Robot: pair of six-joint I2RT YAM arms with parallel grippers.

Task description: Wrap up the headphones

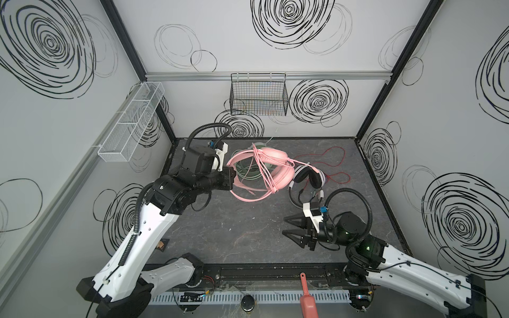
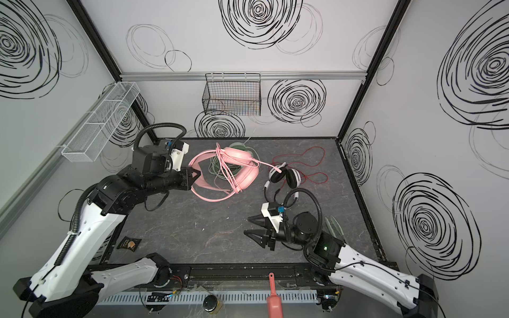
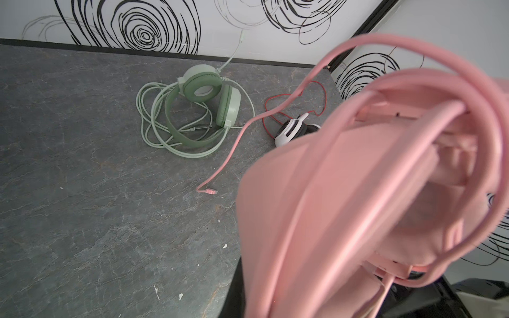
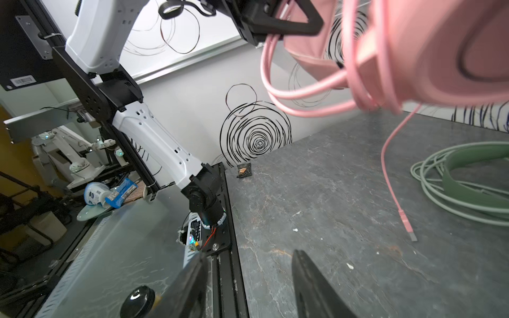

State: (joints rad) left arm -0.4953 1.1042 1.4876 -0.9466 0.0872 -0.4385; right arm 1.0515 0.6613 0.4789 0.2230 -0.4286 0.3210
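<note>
above the table (image 1: 248, 234), pink headset (image 1: 278, 158) tight between left fingers (image 4: 289, 29); right fingers (image 4: 311, 275) apart, well clear

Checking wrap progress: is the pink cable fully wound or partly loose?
Partly loose: pink cable loops circle the pink headset, but its plug end dangles free.

Grey tabletop (image 1: 248, 234) bears green headset (image 3: 228, 107), white-and-black headset (image 1: 302, 174), small dark packet (image 2: 129, 243).

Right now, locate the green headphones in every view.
Both top views: green headphones at the back, mostly hidden by the pink headphones.
Left wrist: fully visible, beyond the pink plug.
Right wrist: only its headband and cable loops.
Shared landmark: the pink headphones, in all four.
</note>
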